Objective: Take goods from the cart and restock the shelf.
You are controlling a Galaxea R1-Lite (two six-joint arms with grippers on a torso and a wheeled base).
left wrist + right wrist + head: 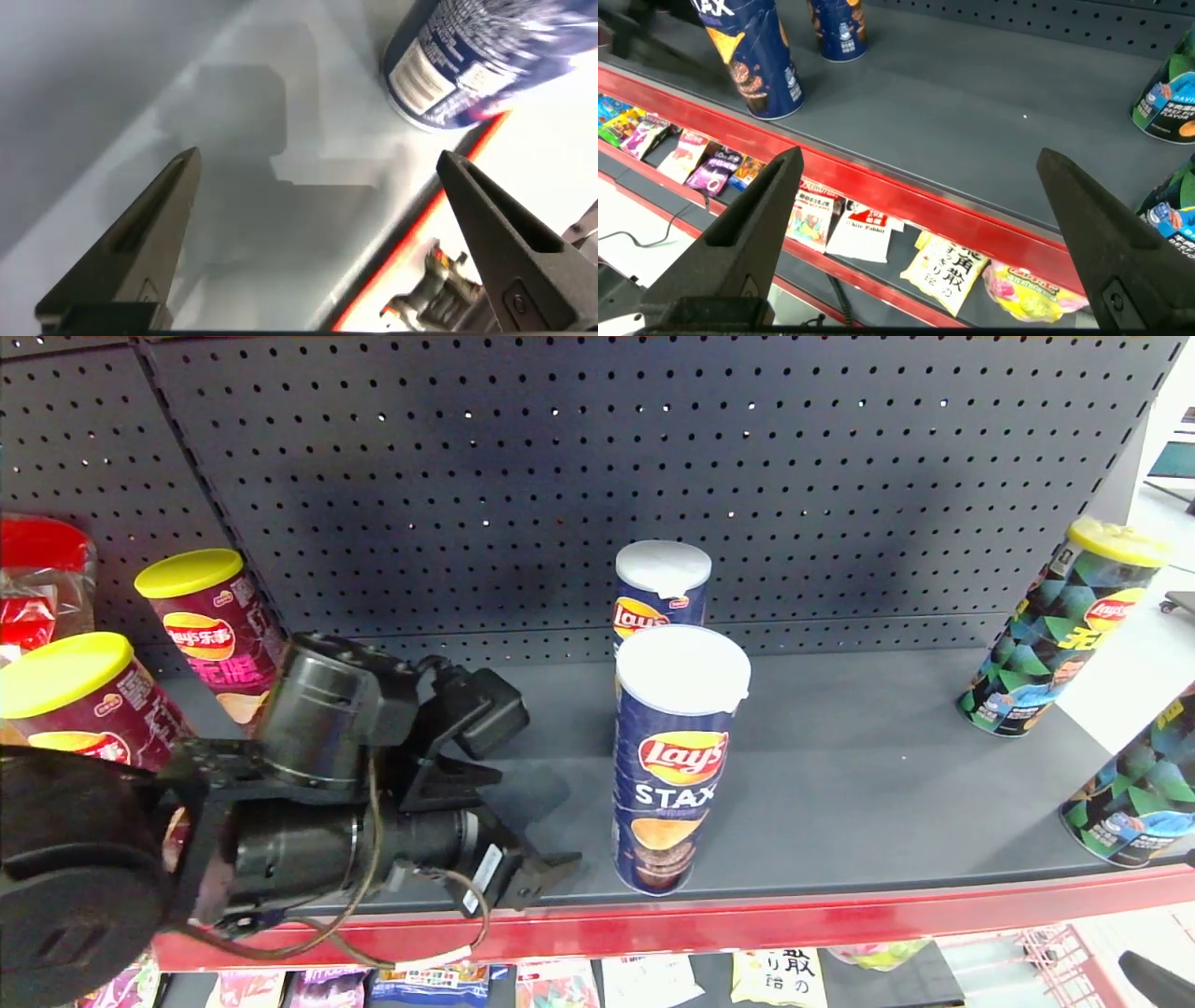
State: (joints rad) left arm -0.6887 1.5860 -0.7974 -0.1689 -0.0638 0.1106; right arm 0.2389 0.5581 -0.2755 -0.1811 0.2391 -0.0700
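**Head view.** The shelf (840, 784) is dark grey with a perforated back panel (653, 457) and a red front edge (747, 919). A blue chip can (680, 761) with a white lid stands upright near the front edge, about midway along the shelf. A second blue can (661, 588) of the same kind stands upright directly behind it, close to the back panel. Two maroon cans with yellow lids (210, 616) stand at the shelf's left end. Two cans with a green and black pattern (1060, 630) stand at its right end. The left arm (308, 803) lies low over the front left part of the shelf, beside the front blue can and not touching it.

**Left wrist view.** The left gripper (318, 157) has its jaws spread wide and holds nothing. Only bare shelf surface lies between them. The base of the blue chip can (476, 61) stands beyond the jaw tips, apart from both. The red front edge (448, 196) runs close by one jaw.

**Right wrist view.** The right gripper (920, 157) has its jaws spread wide and holds nothing. It hangs in front of the shelf's red edge, above the snack packets (952, 266) on the lower shelf. It is well apart from both blue cans.
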